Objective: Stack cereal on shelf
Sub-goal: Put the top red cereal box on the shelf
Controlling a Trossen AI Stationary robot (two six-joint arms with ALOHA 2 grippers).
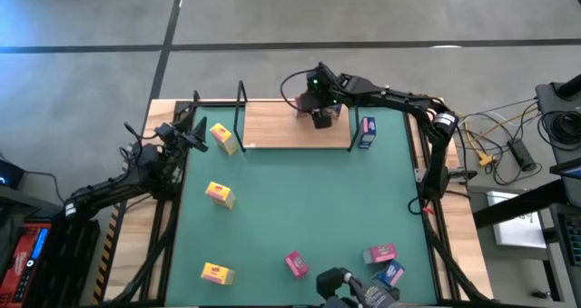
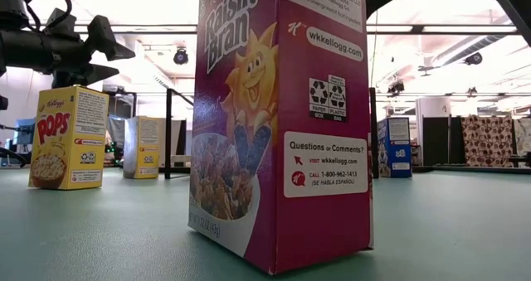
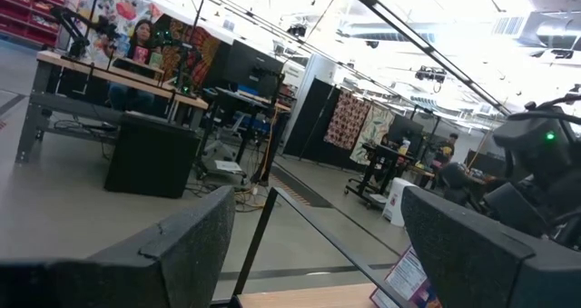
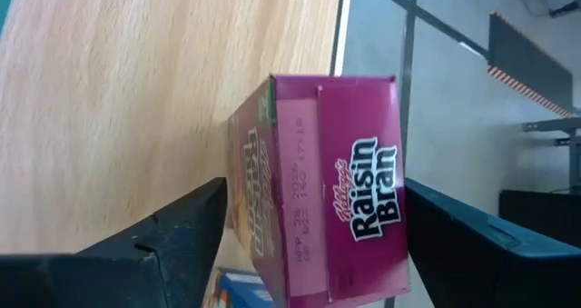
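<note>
Right gripper (image 1: pixel 322 117) hangs over the wooden shelf (image 1: pixel 272 126), fingers spread, a gap on each side of the upright pink Raisin Bran box (image 4: pixel 340 190) near the shelf's back edge. Left gripper (image 1: pixel 192 134) waits, fingers apart, at the table's left edge, near a yellow box (image 1: pixel 222 137).

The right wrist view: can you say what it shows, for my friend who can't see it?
A pink Raisin Bran cereal box stands on the light wooden shelf. It sits between the right gripper's two open dark fingers, and neither finger looks to be touching it. A bit of a blue box peeks out behind.
</note>
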